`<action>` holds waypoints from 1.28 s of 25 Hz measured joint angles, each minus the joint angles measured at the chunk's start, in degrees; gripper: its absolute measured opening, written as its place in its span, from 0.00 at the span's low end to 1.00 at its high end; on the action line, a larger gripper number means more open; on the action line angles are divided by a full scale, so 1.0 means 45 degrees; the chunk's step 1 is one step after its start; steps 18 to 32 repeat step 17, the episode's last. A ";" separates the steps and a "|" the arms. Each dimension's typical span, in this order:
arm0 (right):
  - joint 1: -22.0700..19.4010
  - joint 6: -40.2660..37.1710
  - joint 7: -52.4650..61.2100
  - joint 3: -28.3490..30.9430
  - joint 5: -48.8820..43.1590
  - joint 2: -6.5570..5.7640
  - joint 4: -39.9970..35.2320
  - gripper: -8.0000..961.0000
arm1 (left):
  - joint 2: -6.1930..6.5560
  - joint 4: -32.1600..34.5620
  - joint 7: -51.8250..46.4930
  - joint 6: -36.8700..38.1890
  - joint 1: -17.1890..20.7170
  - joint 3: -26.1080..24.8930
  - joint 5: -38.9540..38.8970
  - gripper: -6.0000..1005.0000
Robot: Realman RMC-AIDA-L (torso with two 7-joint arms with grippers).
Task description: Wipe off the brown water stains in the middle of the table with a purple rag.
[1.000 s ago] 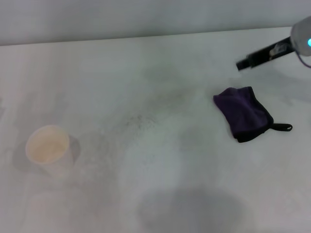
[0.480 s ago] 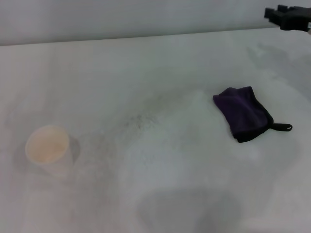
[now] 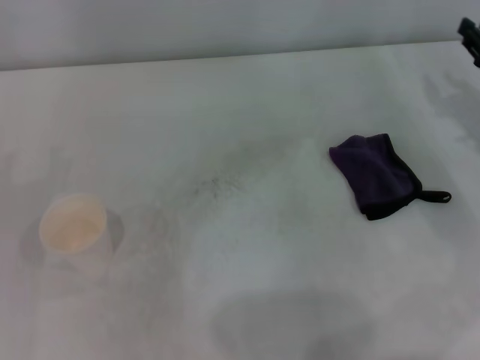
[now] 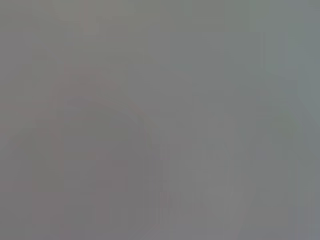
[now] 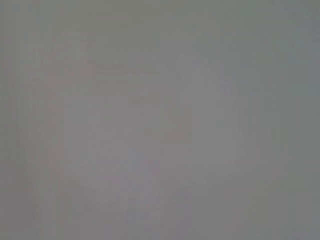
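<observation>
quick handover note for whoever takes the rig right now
Right gripper: only a sliver shows at the far right edge of the head view, well away from the rag. Left gripper: not in view.
Rag: lies folded on the table, right of centre, nothing touching it.
Cup: stands near the left side.
Stain: no brown puddle shows in the middle, only faint grey smudges.
Done: the wiping; the rag lies free.
Left: only to finish drawing the right arm back from the rag.

A pale paper cup (image 3: 73, 231) is standing upright near the left side of the tabletop (image 3: 247, 97). Its mouth is facing up and showing a light tan inside.
</observation>
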 joint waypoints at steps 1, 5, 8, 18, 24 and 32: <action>-0.0059 0.0264 -0.0642 0.0118 0.0402 0.0000 0.0298 0.42 | 0.0000 -0.0040 0.0015 0.0001 -0.0020 0.0007 0.0001 0.89; -0.0264 0.1253 -0.2612 0.0338 0.1845 0.0027 0.1266 0.43 | 0.0011 -0.0095 -0.0002 0.0008 -0.0088 -0.0006 -0.0018 0.89; -0.0280 0.1548 -0.3731 0.0367 0.2542 0.0027 0.1731 0.44 | 0.0026 -0.0097 0.0018 0.0014 -0.0192 0.0045 0.0037 0.89; -0.0226 0.2082 -0.6116 0.0506 0.3330 0.0036 0.2840 0.45 | 0.0031 -0.0118 -0.0029 -0.0053 -0.0478 0.0064 0.0166 0.89; -0.0226 0.2082 -0.6116 0.0506 0.3330 0.0036 0.2840 0.45 | 0.0031 -0.0118 -0.0029 -0.0053 -0.0478 0.0064 0.0166 0.89; -0.0226 0.2082 -0.6116 0.0506 0.3330 0.0036 0.2840 0.45 | 0.0031 -0.0118 -0.0029 -0.0053 -0.0478 0.0064 0.0166 0.89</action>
